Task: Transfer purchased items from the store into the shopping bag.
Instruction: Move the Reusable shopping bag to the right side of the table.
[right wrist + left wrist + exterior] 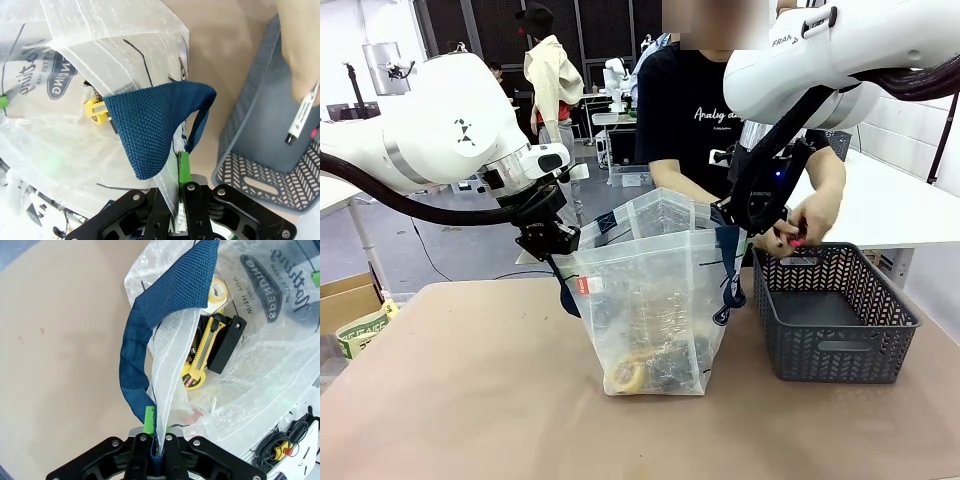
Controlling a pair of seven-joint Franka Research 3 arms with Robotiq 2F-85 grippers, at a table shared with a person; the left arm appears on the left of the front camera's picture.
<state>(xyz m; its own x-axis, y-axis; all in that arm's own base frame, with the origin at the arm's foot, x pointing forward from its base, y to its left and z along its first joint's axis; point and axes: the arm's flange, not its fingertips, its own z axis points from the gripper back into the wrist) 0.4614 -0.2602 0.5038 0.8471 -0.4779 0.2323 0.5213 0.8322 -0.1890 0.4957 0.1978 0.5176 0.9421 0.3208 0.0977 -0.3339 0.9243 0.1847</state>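
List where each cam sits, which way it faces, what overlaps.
Front: fixed on the robot's side, facing across the table at the person; shows left tool and right tool, both shut on the bag.
Left wrist: looks down along its own tool into the bag at a yellow knife.
Right wrist: looks along its own tool past a blue strap to the basket and a hand holding a pen.
Shared: front and right wrist both see the basket.

A matte tan surface (470, 400) is seen. The shopping bag (650, 300) is stood upright on it near the middle. The store (840, 352), a dark grey mesh basket, is set just beside the bag on the right, with a narrow strip of surface left between them.
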